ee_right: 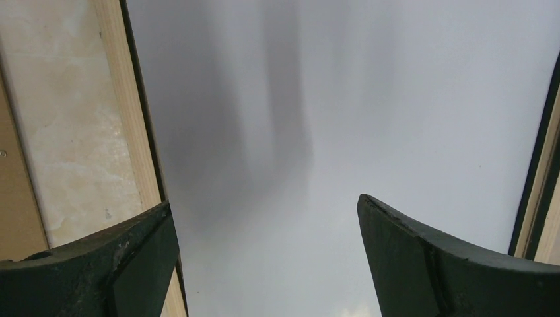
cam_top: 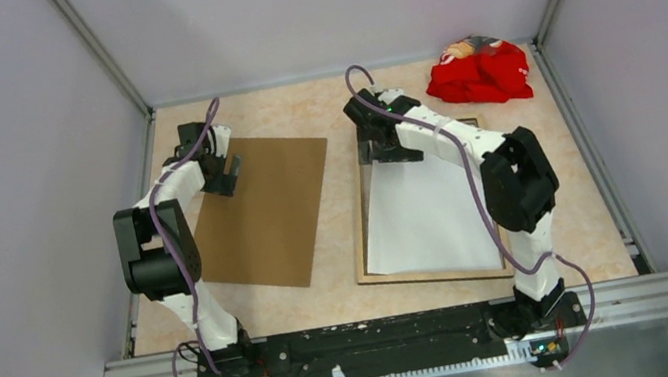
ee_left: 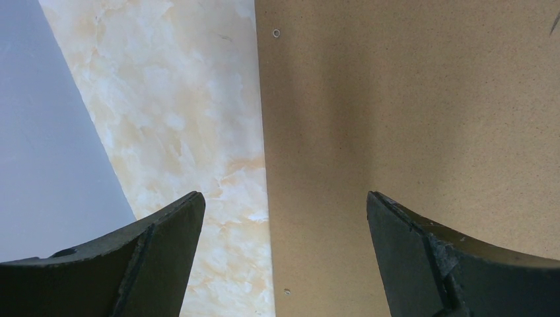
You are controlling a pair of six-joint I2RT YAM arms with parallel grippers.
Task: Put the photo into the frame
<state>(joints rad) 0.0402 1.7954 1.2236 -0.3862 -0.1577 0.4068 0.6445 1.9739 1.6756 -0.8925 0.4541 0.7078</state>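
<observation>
Marbled tabletop (cam_top: pixel 339 213) | right gripper (ee_right: pixel 264 205) spread, empty, just above photo (cam_top: pixel 425 214) | photo lies white back up beneath it inside frame (ee_right: pixel 132 119), tan back up for rear loading | left gripper (ee_left: pixel 284 198) spread over backing board (cam_top: pixel 263 210) edge, likely poised to grasp it

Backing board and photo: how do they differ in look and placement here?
The backing board is brown; the photo shows a plain white face. The backing board lies bare on the table, left; the photo lies within the frame, right. Both lie flat, neither gripped.
</observation>
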